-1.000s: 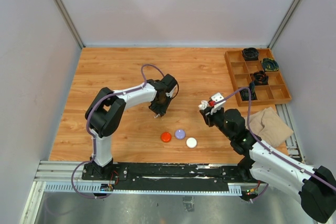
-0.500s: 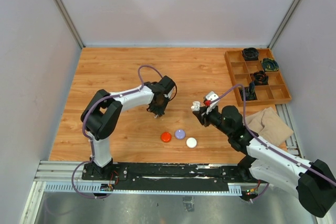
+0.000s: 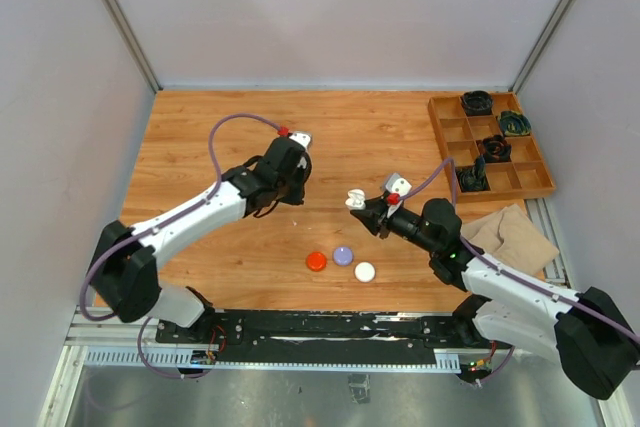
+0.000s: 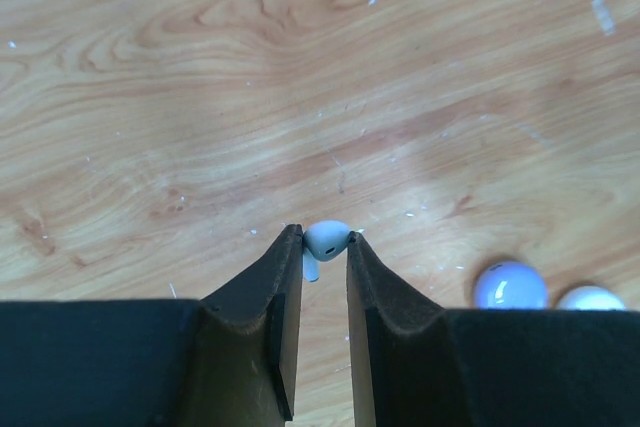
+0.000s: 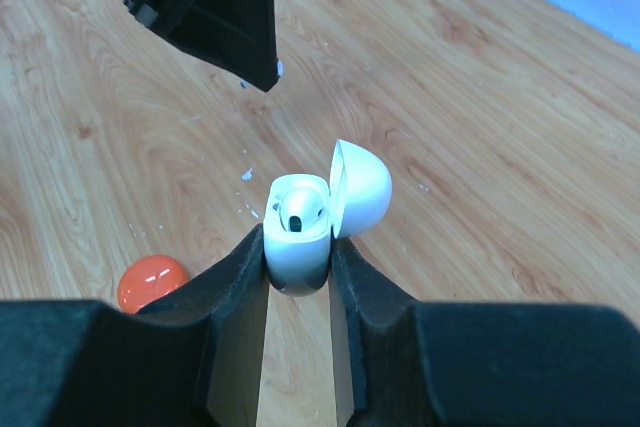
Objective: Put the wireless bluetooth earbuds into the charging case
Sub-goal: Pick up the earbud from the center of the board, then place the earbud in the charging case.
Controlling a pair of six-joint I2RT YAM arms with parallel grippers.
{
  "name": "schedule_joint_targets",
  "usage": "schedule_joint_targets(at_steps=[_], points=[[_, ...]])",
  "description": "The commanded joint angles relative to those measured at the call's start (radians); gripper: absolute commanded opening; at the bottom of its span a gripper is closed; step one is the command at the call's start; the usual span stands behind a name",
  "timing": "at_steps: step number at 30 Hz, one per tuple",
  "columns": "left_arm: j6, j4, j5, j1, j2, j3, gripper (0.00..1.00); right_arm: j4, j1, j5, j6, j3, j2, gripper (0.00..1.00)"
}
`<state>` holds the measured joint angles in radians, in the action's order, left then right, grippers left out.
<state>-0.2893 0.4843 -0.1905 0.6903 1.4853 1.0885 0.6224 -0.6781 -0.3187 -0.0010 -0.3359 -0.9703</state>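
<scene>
Wood-grain table (image 3: 200, 127) fills the floor of a pale grey booth, and both arms reach over its middle.

The left gripper (image 4: 322, 247) is closed to a narrow gap, pinching a white earbud (image 4: 328, 237) right at its fingertips. The rounded head sits between the pads and the short stem pokes out below and to one side. The earbud is off the wood.

To its right and slightly nearer, the right gripper (image 5: 297, 242) is clamped on the body of the white charging case (image 5: 318, 217). It holds the case above the table with the lid flipped back and the mouth facing up. Something pale with a dark spot sits in one well. It is probably an earbud already seated, though the view is too small to be sure.

The coming move turns on this: the case lies to the right of the pinched earbud, near but apart. The stem would have to point down into the open well before it goes in.

Further out, an orange-red puck (image 3: 316, 261), a lilac puck (image 3: 343, 255) and a white puck (image 3: 364, 271) lie on the near part of the table. A compartmented wooden tray (image 3: 437, 137) stands at the far right, with a folded cloth (image 3: 512, 237) nearer.
</scene>
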Motion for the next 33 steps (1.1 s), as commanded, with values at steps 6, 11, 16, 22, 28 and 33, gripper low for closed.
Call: schedule_joint_targets(at_steps=[6, 11, 16, 22, 28, 33], points=[[-0.024, -0.309, 0.025, 0.048, -0.305, -0.182, 0.22, 0.255, -0.017, -0.123, -0.008, -0.039, -0.065, 0.09], [-0.026, -0.473, 0.081, 0.064, -0.434, -0.282, 0.23, 0.34, -0.02, -0.158, 0.018, -0.045, -0.097, 0.09], [0.003, -0.623, 0.158, 0.078, -0.526, -0.364, 0.24, 0.366, -0.021, -0.187, 0.03, -0.066, -0.109, 0.09], [0.042, -0.747, 0.264, 0.097, -0.573, -0.412, 0.25, 0.397, -0.029, -0.219, 0.05, -0.082, -0.115, 0.09], [0.067, -0.813, 0.316, 0.128, -0.574, -0.407, 0.25, 0.399, -0.039, -0.247, 0.06, -0.1, -0.12, 0.08], [0.066, -0.839, 0.344, 0.15, -0.557, -0.4, 0.25, 0.408, -0.041, -0.248, 0.073, -0.104, -0.111, 0.08]])
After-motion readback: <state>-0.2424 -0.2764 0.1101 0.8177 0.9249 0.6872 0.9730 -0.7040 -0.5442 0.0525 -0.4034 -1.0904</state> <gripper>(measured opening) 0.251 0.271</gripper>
